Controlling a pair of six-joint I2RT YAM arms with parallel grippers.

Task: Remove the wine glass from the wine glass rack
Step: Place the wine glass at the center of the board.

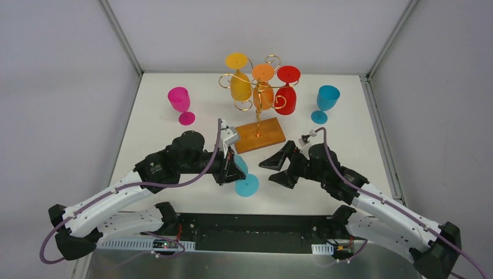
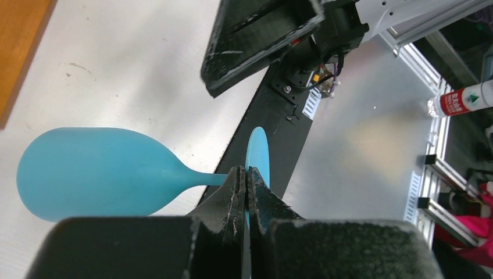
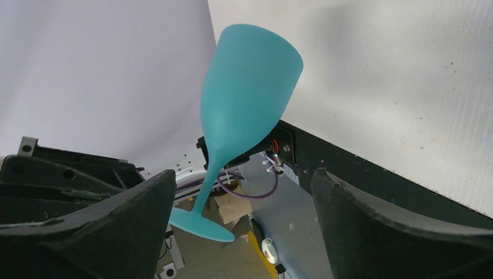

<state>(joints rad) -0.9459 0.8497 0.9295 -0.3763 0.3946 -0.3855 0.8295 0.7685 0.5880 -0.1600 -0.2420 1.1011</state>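
- The left tool (image 1: 235, 171) is shut tight on the thin stem of a light blue wine glass (image 1: 244, 180), in front of the wine glass rack (image 1: 258, 116) and clear of it.
- In the left wrist view the two fingers (image 2: 232, 197) press together around the stem; the light blue wine glass (image 2: 93, 174) lies on its side, its bowl over the white counter (image 2: 116, 75) and its round foot toward the counter's near edge.
- The bowl does not touch the counter.
- The right tool (image 1: 266, 172) stands just beside that glass, on its right, with its jaws spread wide and holding nothing.
- From the right wrist camera, the light blue wine glass (image 3: 250, 87) appears tilted between the two wide-apart fingers (image 3: 378, 232) of the right tool (image 3: 243, 174).
- The rack is gold wire with curled arms, standing on a flat wooden base (image 1: 261, 135) at the middle of the counter (image 1: 157, 145).
- Three glasses hang upside down from the rack: a yellow glass (image 1: 239, 84), an orange glass (image 1: 263, 90) and a red glass (image 1: 286, 93).
- A magenta glass (image 1: 181, 103) stands upright on the counter left of the rack.
- A blue glass (image 1: 325, 102) stands upright to its right.
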